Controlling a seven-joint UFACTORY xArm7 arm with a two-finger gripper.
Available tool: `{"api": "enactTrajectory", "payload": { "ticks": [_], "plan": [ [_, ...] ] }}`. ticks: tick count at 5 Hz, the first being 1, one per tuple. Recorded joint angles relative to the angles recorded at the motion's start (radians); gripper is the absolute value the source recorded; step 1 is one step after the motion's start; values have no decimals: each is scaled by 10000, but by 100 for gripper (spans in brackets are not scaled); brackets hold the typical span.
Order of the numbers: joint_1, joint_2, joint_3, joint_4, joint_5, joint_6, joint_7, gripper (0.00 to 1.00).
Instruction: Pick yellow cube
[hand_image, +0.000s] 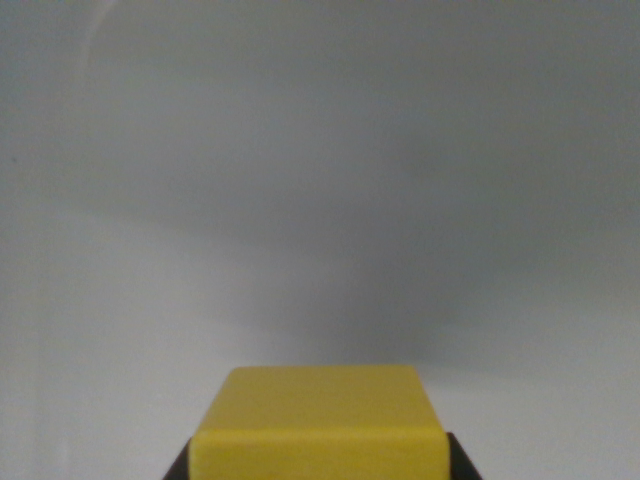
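The yellow cube (320, 415) fills the bottom middle of the wrist view, with its top face and front edge showing. Only two dark finger tips of my gripper (320, 468) are visible, one pressed against the cube's left side (180, 466) and the other against its right side (462, 462). The jaws sit tight on both sides with no gap, shut on the cube. The cube's lower part and the rest of the fingers are cut off by the frame's bottom edge.
A plain pale grey surface (320, 180) lies behind the cube, with a broad soft shadow (400, 280) across its middle. No other object or edge is in view.
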Motion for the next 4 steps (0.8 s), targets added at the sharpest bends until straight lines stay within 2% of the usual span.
{"api": "enactTrajectory", "payload": {
  "ticks": [1, 2, 3, 4],
  "plan": [
    [-8, -132, 9, 239, 22, 370, -10, 100],
    [-8, -132, 9, 239, 22, 370, -10, 100],
    [-16, -279, 18, 505, 47, 781, -20, 100],
    [-16, -279, 18, 505, 47, 781, -20, 100]
  ]
}}
